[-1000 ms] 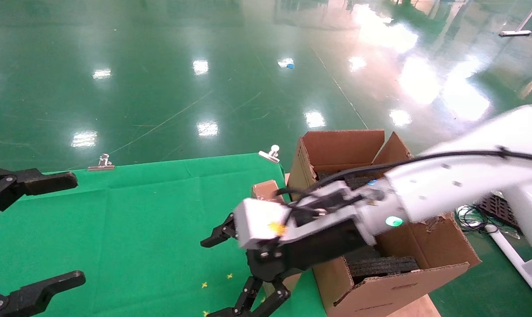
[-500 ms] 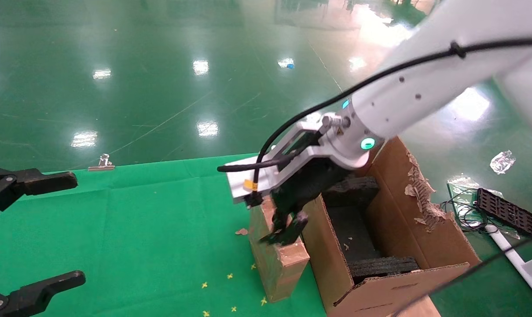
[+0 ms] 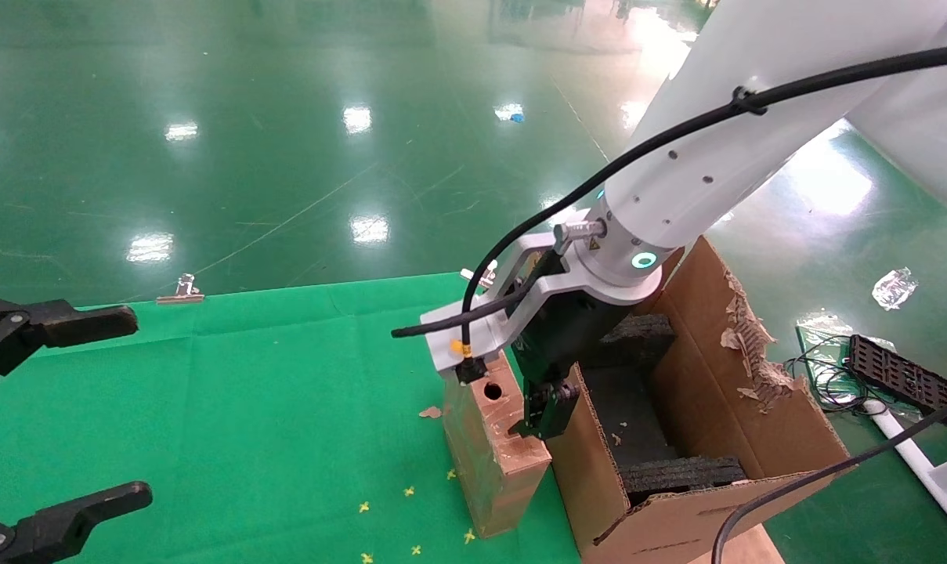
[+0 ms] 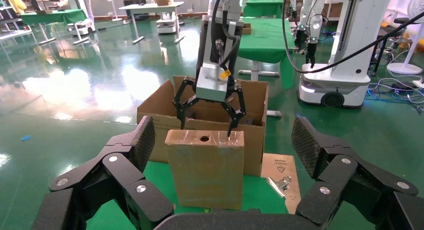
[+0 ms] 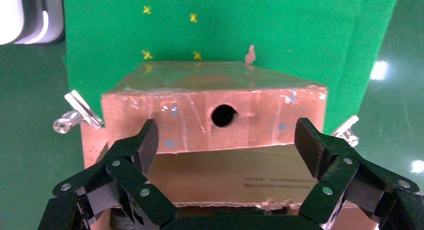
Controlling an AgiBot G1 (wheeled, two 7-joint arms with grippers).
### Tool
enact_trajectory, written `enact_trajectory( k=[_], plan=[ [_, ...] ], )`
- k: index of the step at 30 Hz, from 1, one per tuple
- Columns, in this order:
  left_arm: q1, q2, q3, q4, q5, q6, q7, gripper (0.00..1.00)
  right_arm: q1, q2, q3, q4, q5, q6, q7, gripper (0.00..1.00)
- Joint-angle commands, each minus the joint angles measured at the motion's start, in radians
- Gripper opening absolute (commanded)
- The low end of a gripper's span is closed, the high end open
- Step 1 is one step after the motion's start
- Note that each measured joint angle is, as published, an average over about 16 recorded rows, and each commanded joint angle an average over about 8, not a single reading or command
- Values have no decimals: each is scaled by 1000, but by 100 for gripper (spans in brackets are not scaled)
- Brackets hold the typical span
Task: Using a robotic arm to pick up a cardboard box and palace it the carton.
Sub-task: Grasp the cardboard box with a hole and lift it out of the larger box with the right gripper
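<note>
So the counter is a big green cloth with loads of free room on its left and middle, and everything is crammed at its right edge. Biggest thing there is the carton, standing just off that edge with its flaps up, one flap badly torn, and black foam blocks lining the inside with an open slot between them. The robotic arm comes down from the upper right, cable running along it, and its right gripper hangs over the gap between the carton wall and the cardboard box. Its jaws are spread wide, not holding anything, hovering above the top of the box. The box stands on end on the counter, hole facing up, close to the carton's outer wall, so that wall is what blocks it on that side. The left gripper is parked at the counter's far left with its jaws released too. Small stuff: metal clips along the back edge, a cardboard scrap beside the box.
</note>
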Motion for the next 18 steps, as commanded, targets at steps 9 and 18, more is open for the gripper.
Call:
enact_trajectory(
  k=[9,18],
  plan=[
    [0,0,1,0,0,0,0,100,38,0,-47,-31,2,7,145,100],
    [0,-1,1,0,-1,-1,1,100,50,-50,-111,-309,87,-30,559,100]
  ],
)
